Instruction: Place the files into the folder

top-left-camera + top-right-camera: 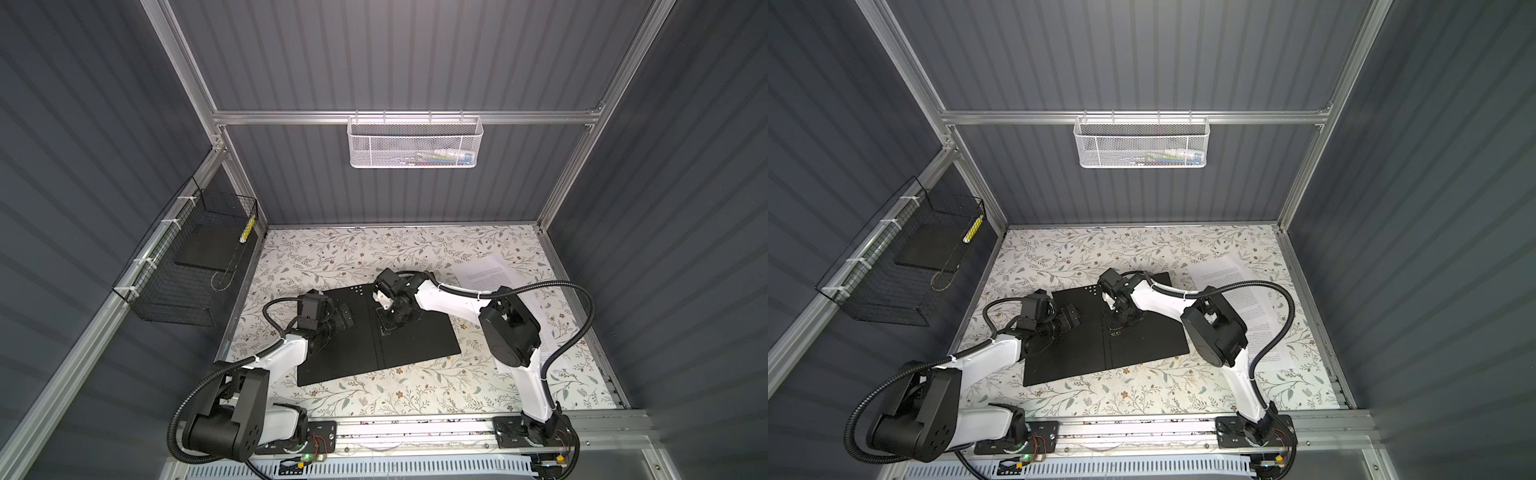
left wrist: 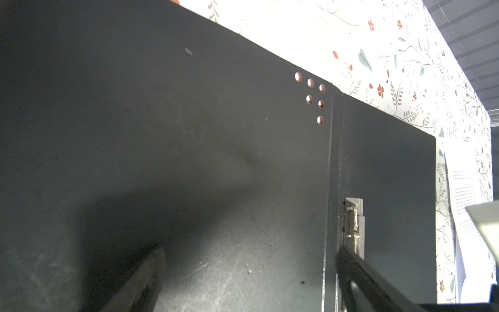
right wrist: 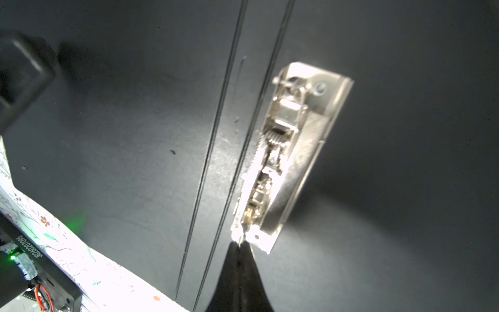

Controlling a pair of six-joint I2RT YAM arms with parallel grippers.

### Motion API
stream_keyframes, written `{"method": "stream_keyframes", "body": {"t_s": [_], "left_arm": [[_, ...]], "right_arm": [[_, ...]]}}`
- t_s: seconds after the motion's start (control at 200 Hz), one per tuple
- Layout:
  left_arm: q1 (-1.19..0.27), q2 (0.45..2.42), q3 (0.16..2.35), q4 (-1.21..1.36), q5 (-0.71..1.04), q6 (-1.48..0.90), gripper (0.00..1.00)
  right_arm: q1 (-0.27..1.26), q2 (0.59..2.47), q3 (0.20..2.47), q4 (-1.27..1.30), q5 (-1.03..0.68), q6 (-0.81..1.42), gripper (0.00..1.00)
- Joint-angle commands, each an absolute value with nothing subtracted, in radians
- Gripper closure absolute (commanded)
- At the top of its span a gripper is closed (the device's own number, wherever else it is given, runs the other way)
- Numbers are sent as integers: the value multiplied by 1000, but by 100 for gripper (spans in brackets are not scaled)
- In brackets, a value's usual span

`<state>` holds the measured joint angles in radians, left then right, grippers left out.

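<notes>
1. The folder lies open and flat on the floral table, black inside facing up. Its metal clip sits just right of the spine.
2. The right gripper has its jaws pressed together into one point. That point touches the end of the clip nearest the robot. I cannot tell whether any thin part of the clip is nipped between the tips.
3. The left gripper is spread wide above the folder's left cover and holds nothing. One of its fingers is over the cover and the other is over it too, short of the spine.
4. The files lie on the table just beyond the folder's far right corner, apart from both grippers.
5. The right arm reaches over the files and the folder's right cover, with its wrist bent down at the spine. The left arm comes in from the folder's near left side, forearm raised and wrist tilted down, pointing towards the spine.
6. The right arm hides much of the files. In both top views the black grippers are hard to make out against the black folder. The left wrist view cuts off the left gripper's fingers at the picture edge.
</notes>
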<state>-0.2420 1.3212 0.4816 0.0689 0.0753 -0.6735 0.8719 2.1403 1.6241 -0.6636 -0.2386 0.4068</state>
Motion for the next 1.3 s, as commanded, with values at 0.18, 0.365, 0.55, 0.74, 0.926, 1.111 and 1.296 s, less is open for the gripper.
{"method": "stream_keyframes", "body": {"t_s": [0.18,0.365,0.55,0.74,0.926,1.111,1.296], "left_arm": [[-233,1358,432,-143,69,-679,0],[-233,1359,433,-144,69,-678,0],[-233,1359,432,-144,70,-678,0],[-233,1359,436,-143,70,-677,0],[-233,1359,433,-144,71,-677,0],[-233,1359,433,-144,71,-678,0],[-233,1358,433,-142,71,-677,0]], "right_arm": [[879,2157,1651,-685,-256,400,100],[879,2175,1653,-699,-251,400,100],[879,2187,1652,-710,-247,400,100],[876,2194,1644,-711,-242,406,100],[861,2188,1620,-696,-261,415,100],[837,2171,1573,-643,-317,438,100],[796,2164,1479,-526,-457,486,100]]}}
